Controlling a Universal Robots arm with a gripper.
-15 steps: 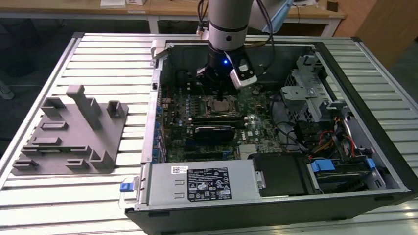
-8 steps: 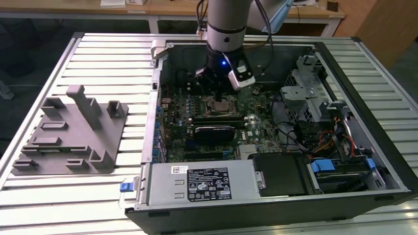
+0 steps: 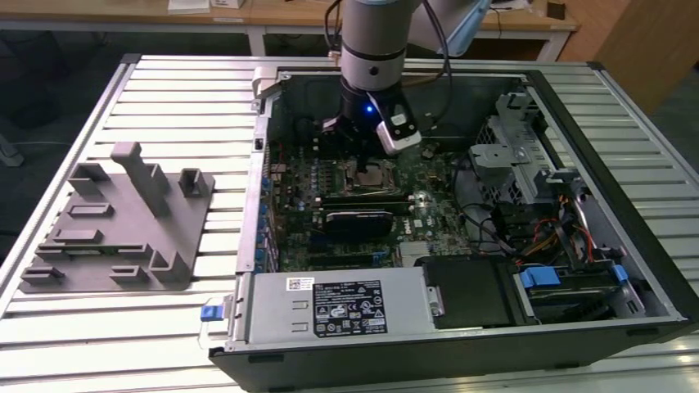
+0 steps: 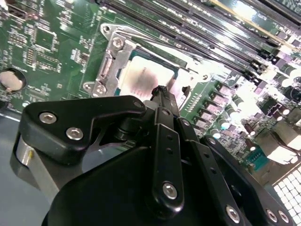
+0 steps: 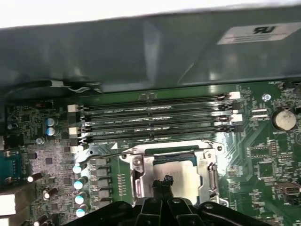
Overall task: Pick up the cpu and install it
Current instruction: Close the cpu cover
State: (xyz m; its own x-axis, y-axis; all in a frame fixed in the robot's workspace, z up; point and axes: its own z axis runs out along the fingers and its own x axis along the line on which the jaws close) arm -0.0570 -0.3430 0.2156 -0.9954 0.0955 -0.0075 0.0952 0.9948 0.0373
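Note:
The cpu [image 5: 184,173], a flat square chip with a silver-white top, lies level inside the open metal socket frame [image 5: 141,172] on the green motherboard. The second wrist view shows the cpu [image 4: 140,77] in the frame [image 4: 110,61] too. My gripper [image 5: 164,181] hangs just over the chip's near edge with its two thin black fingers pressed together and nothing between them. They look the same in the second wrist view [image 4: 162,90]. In the exterior view the gripper [image 3: 366,166] reaches down into the open computer case above the socket [image 3: 375,174].
Black memory slots [image 5: 155,125] run along one side of the socket, and the case wall [image 5: 141,47] rises behind them. A coin battery [image 5: 283,119] sits nearby. A grey labelled power supply [image 3: 339,307], drive cages [image 3: 525,164] and cables crowd the case. A grey fixture [image 3: 120,221] stands at the exterior view's left.

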